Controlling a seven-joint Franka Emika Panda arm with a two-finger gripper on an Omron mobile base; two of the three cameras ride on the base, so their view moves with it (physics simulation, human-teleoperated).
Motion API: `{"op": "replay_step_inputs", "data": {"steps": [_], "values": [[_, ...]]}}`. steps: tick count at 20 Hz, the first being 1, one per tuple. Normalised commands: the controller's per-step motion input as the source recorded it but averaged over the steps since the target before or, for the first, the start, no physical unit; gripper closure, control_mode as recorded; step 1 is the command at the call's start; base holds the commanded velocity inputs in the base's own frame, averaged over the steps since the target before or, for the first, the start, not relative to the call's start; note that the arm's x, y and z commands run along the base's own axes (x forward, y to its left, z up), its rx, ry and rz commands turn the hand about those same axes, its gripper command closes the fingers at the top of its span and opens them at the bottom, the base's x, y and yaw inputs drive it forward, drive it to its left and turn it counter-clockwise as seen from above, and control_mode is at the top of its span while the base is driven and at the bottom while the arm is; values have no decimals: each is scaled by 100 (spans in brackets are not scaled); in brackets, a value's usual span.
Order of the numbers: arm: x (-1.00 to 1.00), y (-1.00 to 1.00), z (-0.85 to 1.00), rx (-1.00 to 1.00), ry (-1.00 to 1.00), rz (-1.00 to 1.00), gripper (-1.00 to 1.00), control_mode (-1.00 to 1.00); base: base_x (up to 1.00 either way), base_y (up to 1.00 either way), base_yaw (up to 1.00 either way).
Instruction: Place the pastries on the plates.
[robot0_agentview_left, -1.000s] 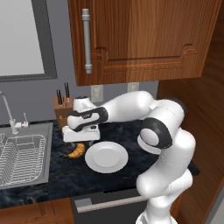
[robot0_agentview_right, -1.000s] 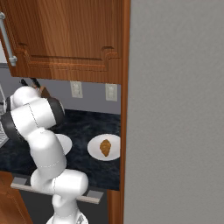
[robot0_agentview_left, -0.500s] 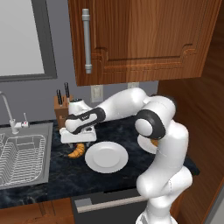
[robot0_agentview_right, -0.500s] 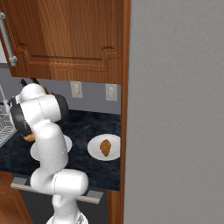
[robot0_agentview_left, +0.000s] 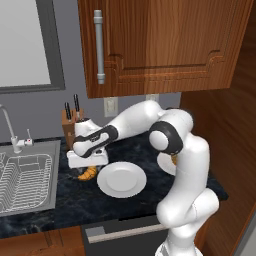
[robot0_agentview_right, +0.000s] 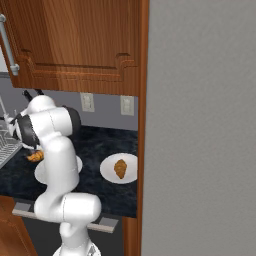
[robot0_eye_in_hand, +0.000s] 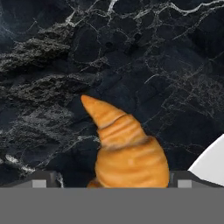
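The small golden-brown crescent-curved croissant (robot0_agentview_left: 88, 173) lies on the black marble-veined counter (robot0_agentview_left: 50, 200), just left of the empty round white flat plate (robot0_agentview_left: 122, 179) and in front of the wooden knife block (robot0_agentview_left: 70, 127). In the hand view its pointed horn reaches away from the camera and its thick ridged middle sits between the two dark finger tips, with a sliver of that plate's rim at the lower right. The second pastry, a straighter oval ridged croissant (robot0_agentview_right: 120, 168), already rests on the other white plate (robot0_agentview_right: 108, 172), further to the right of the empty plate.

The two-finger gripper (robot0_agentview_left: 86, 161) hangs directly above the crescent with its jaws spread as wide as they go and nothing gripped between them. The pastry looks centred under the hand; how much height remains before contact I cannot tell.

Judged from here, the main risk is the curved shape: if the fingers close across the tapering horn rather than the thick middle, the croissant could pivot or squirt out sideways. Descending too far would drive the tips into the counter; stopping short would pinch only the rounded crust and let it slip during the carry. The plate rim is close, so a shove could push the pastry against it.
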Motion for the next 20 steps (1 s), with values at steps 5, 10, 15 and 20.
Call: {"op": "replay_step_inputs", "data": {"steps": [5,10,15,20], "values": [[0,0,-17,0,0,-1,100,-100,0,0,0],[0,0,0,0,0,0,100,-100,0,0,0],[-12,-13,11,0,-4,0,100,-100,0,0,0],[-11,-30,41,0,0,0,100,-100,0,0,0]]}}
